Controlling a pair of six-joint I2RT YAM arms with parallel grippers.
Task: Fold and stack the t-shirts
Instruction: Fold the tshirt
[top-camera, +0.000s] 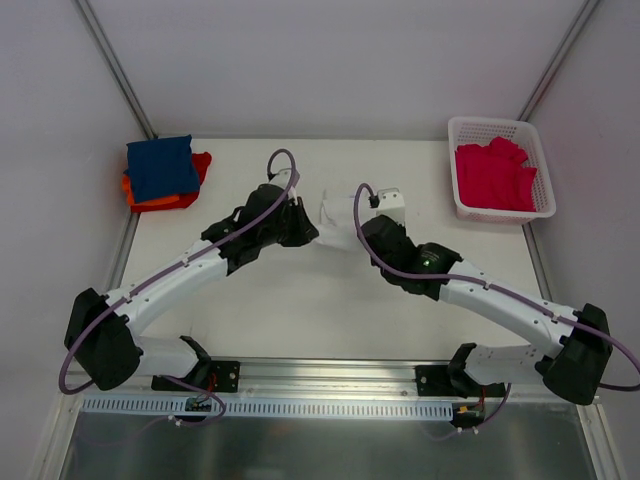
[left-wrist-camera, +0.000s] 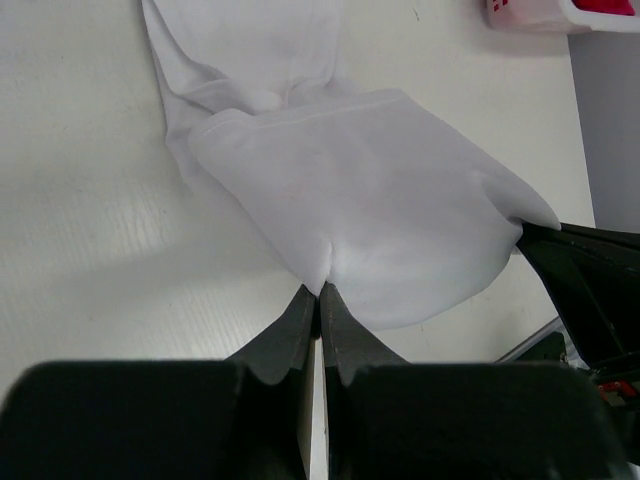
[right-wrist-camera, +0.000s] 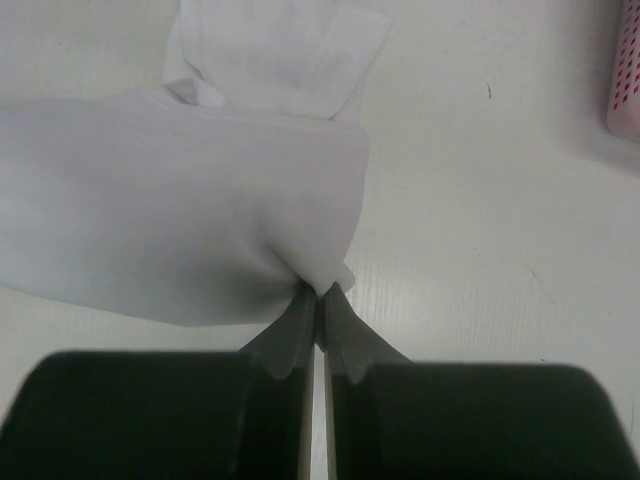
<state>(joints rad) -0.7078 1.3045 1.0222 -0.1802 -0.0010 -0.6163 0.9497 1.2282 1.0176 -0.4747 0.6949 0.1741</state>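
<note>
A white t-shirt (top-camera: 338, 222) hangs bunched between my two grippers over the middle of the table. My left gripper (left-wrist-camera: 320, 288) is shut on one edge of the white t-shirt (left-wrist-camera: 370, 190). My right gripper (right-wrist-camera: 320, 290) is shut on another edge of the white t-shirt (right-wrist-camera: 190, 220). In the top view the left gripper (top-camera: 308, 230) and right gripper (top-camera: 362, 232) are close together. A folded navy t-shirt (top-camera: 160, 166) lies on an orange-red t-shirt (top-camera: 197, 166) at the back left. Crimson-pink t-shirts (top-camera: 494, 176) fill the basket.
A white lattice basket (top-camera: 462, 130) stands at the back right; its corner shows in the left wrist view (left-wrist-camera: 530, 14) and its edge in the right wrist view (right-wrist-camera: 625, 80). The right arm's dark body (left-wrist-camera: 590, 290) is near the cloth. Metal rails line the table sides.
</note>
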